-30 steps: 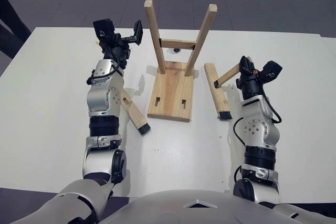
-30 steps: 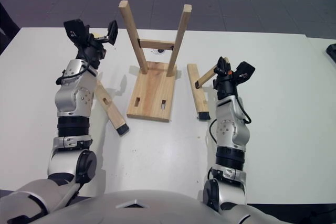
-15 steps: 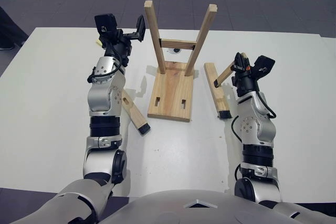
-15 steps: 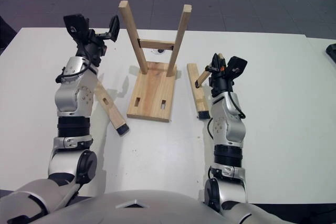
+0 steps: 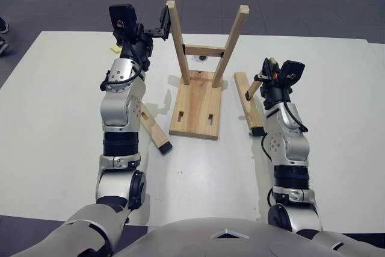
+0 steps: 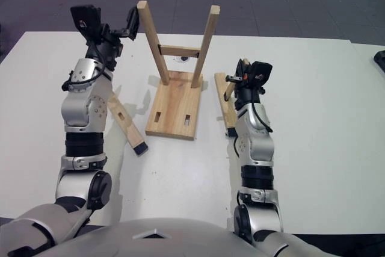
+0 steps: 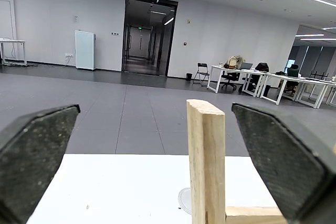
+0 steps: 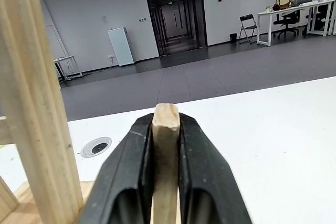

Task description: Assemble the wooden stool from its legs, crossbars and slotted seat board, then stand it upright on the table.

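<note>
White table point(image 5: 60, 88) is carrying the parts: the right gripper point(image 8: 166, 116) is clamping a crossbar point(image 5: 255, 88) that seems joined to a lying leg point(image 5: 252, 115) beside the seat board point(image 5: 195, 109). The left gripper point(image 7: 155, 124) is standing open before an upright leg point(image 7: 206, 166). I judge the second leg pair is being assembled; next this piece needs lifting, straight, toward the free slots point(image 5: 210, 118).

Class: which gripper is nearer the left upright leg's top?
Left. The left gripper is open close beside the upright leg; the right gripper clamps a crossbar beside the seat board.
</note>
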{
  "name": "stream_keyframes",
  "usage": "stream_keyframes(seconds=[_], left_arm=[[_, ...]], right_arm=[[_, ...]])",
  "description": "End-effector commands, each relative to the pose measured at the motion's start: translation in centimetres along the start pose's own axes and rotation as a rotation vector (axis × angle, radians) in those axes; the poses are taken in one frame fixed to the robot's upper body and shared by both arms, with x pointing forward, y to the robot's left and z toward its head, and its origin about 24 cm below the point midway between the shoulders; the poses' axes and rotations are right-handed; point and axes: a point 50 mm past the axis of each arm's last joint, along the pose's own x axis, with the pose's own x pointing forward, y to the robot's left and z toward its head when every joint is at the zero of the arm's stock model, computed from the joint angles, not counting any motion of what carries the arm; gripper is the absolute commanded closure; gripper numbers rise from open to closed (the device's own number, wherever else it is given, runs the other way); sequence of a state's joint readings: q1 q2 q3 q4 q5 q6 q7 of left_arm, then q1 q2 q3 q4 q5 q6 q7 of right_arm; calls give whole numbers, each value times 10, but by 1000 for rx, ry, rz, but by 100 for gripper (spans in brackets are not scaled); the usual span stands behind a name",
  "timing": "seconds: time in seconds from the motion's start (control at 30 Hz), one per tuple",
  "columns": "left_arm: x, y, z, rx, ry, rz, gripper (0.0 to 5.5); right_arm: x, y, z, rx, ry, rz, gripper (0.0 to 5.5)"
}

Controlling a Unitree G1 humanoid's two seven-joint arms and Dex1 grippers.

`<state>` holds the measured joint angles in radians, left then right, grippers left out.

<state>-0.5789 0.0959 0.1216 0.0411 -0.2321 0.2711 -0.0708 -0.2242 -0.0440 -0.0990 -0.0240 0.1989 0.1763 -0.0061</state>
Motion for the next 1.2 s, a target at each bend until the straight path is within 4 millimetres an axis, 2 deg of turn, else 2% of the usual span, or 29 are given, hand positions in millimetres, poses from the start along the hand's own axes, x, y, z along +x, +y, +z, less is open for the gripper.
stream_keyframes(seconds=[0.03, 0.37, 0.53, 0.73, 0.9, 1.2], left_arm=[[-1, -1, 1, 8, -2, 3, 10], [-5, -3, -1, 40, 6, 0, 10], [-20, 3, -8, 74, 51, -23, 10], [-19, -6, 4, 76, 4, -21, 10], [-14, -11, 9, 32, -27, 5, 10], [-2, -18, 20, -20, -72, 10, 10]], right_arm=[[-29, -13, -45, -65, 200, -57, 509], [-68, -22, -102, -128, 408, -73, 509], [-83, -26, -114, -141, 495, -38, 509], [-91, -39, -126, -191, 643, -58, 509], [-70, -34, -110, -146, 575, -49, 509], [-34, -23, -67, -158, 345, -9, 509]])
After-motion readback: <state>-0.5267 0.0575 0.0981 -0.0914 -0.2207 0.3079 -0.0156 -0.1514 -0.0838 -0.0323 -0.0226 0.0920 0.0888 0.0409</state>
